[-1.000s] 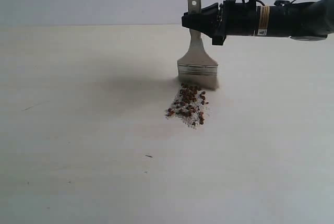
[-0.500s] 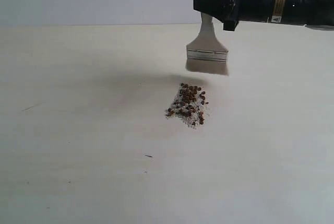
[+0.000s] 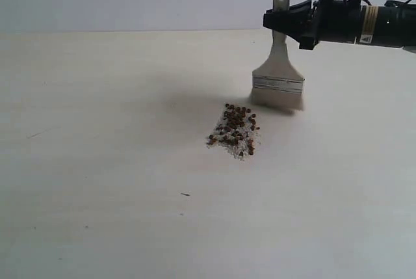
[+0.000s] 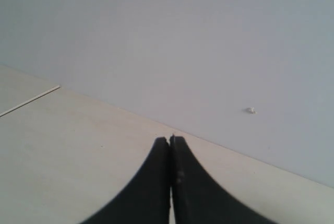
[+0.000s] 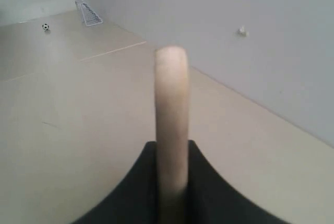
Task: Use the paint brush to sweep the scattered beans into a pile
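Whereas a second ago bristles [image 3: 278, 99] touch pile's [image 3: 235, 129] far edge, paint brush [image 3: 278, 74] now stands upright further right, clear of pile, tips low over desk [image 3: 97, 162]; contact unclear. Pile unchanged near desk middle: small mound, round reddish-brown beans [image 3: 231, 119] in pale grit [image 3: 242, 146]. Cream wooden handle [image 3: 280, 38] clamped in right pincer [image 3: 281, 24] below end hole. Empty left pincer [image 4: 170, 151] clenched, jaws meeting. Silver ferrule [image 3: 278, 84], whitish flared bristles; desk pale, matte.

Nothing can be read anywhere. A small white label [image 3: 370, 24] on the black arm [image 3: 396, 26], right of the paint brush [image 3: 278, 82], bears print too small to read.
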Robot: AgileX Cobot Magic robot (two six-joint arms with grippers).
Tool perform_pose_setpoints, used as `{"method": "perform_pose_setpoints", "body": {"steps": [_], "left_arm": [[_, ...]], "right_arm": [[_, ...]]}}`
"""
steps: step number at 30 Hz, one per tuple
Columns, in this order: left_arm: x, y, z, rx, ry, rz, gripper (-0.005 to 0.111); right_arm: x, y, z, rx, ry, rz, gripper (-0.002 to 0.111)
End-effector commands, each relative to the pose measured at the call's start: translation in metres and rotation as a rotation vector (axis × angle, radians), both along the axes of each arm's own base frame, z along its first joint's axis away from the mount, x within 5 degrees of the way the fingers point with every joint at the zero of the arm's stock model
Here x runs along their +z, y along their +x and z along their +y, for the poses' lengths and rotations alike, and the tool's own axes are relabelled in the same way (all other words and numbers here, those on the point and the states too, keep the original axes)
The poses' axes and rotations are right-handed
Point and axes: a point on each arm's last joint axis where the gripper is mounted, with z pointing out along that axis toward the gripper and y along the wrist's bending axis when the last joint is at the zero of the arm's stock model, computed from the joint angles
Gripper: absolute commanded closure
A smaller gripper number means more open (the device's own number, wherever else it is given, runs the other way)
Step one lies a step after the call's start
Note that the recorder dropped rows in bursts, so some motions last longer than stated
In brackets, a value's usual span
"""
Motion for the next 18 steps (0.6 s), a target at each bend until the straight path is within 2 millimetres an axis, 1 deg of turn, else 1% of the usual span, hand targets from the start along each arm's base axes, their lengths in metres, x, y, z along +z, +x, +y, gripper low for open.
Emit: {"method": "perform_pose_setpoints", "body": {"steps": [1,2,3,4,6,7,11,12,15,18], "left_arm": [[-0.001,0.000,0.000,-0.001,-0.005,0.007,0.107],[-0.001,0.000,0.000,-0.001,-0.005,0.007,0.107],[-0.001,0.000,0.000,-0.001,-0.005,0.007,0.107],[-0.001,0.000,0.000,-0.001,-0.005,0.007,0.107],[-0.001,0.000,0.000,-0.001,-0.005,0.007,0.107],[-0.001,0.000,0.000,-0.001,-0.005,0.007,0.107],[-0.001,0.000,0.000,-0.001,-0.005,0.007,0.107],[-0.001,0.000,0.000,-0.001,-0.005,0.007,0.107],[-0.001,0.000,0.000,-0.001,-0.005,0.007,0.107],[-0.001,0.000,0.000,-0.001,-0.005,0.007,0.107]], "right_arm": [[0.029,-0.002,-0.008,-0.035,0.021,-0.062,0.108],[0.035,-0.002,-0.010,-0.042,0.027,-0.066,0.108],[0.050,-0.005,-0.013,-0.053,0.040,-0.068,0.108],[0.056,-0.006,-0.017,-0.064,0.052,-0.055,0.108],[0.073,-0.009,-0.023,-0.088,0.104,0.017,0.108],[0.082,-0.012,-0.030,-0.109,0.106,0.055,0.108],[0.098,-0.022,-0.036,-0.087,0.081,0.087,0.108],[0.099,-0.032,-0.031,-0.063,0.054,0.116,0.108],[0.082,-0.050,-0.027,-0.087,0.094,0.140,0.108],[0.066,-0.068,-0.026,-0.118,0.102,0.112,0.108]]}}
